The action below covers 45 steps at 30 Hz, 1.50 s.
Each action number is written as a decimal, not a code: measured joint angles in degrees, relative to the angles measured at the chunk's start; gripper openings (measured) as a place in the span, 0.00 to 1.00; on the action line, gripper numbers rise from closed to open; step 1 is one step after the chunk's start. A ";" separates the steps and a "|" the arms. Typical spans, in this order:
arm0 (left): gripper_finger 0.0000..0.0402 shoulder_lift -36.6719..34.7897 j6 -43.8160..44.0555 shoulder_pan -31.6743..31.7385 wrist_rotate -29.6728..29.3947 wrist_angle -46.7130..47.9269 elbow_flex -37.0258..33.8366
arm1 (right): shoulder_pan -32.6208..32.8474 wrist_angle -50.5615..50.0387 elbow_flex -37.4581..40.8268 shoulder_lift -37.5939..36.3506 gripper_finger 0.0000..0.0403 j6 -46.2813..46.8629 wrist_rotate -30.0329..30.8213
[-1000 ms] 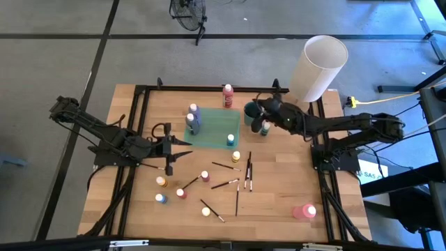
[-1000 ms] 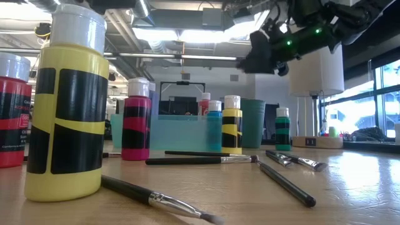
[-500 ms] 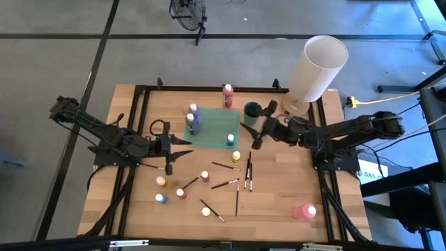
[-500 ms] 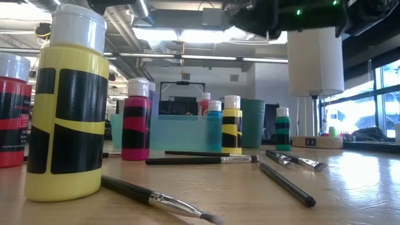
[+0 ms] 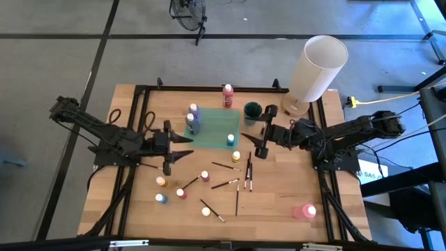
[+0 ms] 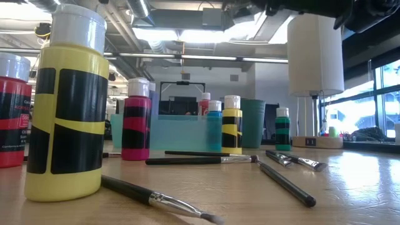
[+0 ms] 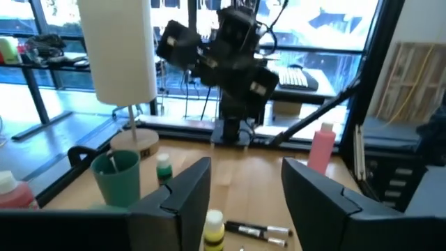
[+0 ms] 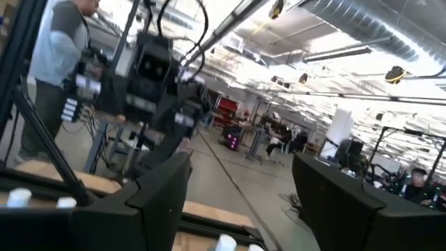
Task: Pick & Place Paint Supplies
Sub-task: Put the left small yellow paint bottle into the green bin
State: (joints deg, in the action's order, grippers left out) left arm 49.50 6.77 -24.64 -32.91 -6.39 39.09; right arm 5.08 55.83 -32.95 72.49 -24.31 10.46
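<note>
Our right gripper (image 5: 254, 139) hovers open and empty beside the teal tray (image 5: 212, 134); our left gripper (image 5: 180, 146) waits open near the tray's left edge. Smooth white-capped bottles (image 5: 205, 176) and thin brushes (image 5: 237, 185) lie scattered on the wooden table (image 5: 279, 195). We should come straight down over one cap, jaws wide, clear of its neighbours.

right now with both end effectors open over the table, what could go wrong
1. The right end effector hovers open beside the small yellow white-capped bottle and the thin dark-handled brushes; a descent could topple the bottle or scatter the brushes.
2. The left end effector sits close to the translucent green tray; reaching forward might nudge it.
</note>
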 joint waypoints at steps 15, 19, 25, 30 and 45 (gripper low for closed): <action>0.41 0.01 1.19 -0.52 -0.60 -4.97 2.12 | 0.28 2.87 0.00 -0.37 0.64 -0.07 -0.20; 0.39 0.00 5.56 -3.24 -0.54 -3.35 2.12 | 0.31 3.17 0.00 -0.35 0.64 1.25 -3.36; 0.36 0.59 4.05 -7.59 -2.23 1.96 2.07 | 0.29 3.61 0.00 -0.35 0.64 0.87 -14.85; 0.36 0.74 2.52 -9.33 -4.97 6.27 5.83 | 0.28 2.87 0.00 -0.35 0.64 1.74 -15.63; 0.36 3.51 35.66 -11.45 3.15 60.58 24.20 | 0.09 2.91 0.00 -0.35 0.64 0.76 -15.61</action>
State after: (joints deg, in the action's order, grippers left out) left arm 53.00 42.43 -36.09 -29.76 54.18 63.28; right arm 5.17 58.74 -32.95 72.14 -23.55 -5.15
